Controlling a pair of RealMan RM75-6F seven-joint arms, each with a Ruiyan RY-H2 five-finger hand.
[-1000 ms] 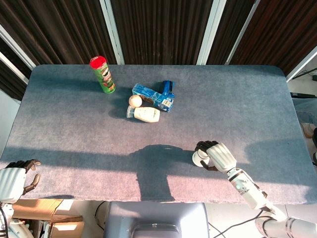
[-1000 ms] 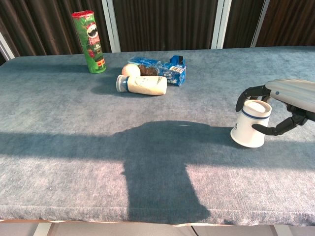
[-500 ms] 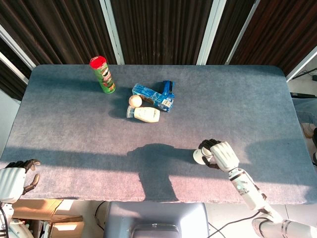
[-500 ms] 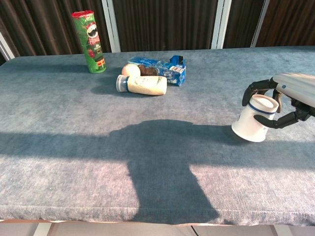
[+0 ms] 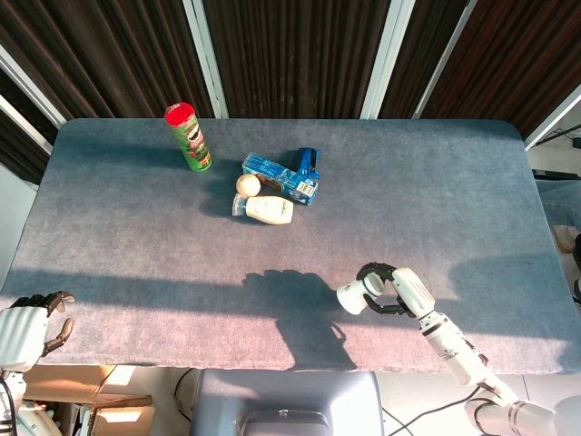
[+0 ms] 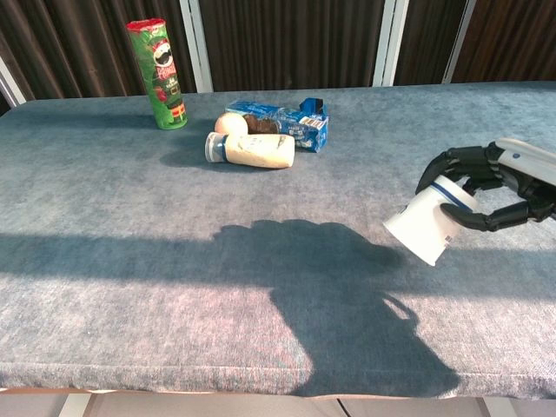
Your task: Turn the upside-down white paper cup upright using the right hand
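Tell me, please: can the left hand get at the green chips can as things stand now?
Probably yes, though it is a long way. The left hand rests open at the table's near left corner, and the bare table lies between it and the upright chips can near the far edge. Nothing blocks the way.

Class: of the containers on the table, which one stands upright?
The green can with the red lid; the white bottle lies on its side, and the right hand holds the cup tilted.

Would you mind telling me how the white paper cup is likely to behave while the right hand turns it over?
The white paper cup is probably light: the right hand holds it tilted clear of the table. Its thin wall likely dents under a hard squeeze. If released on its side, the tapered shape would probably roll in a curve.
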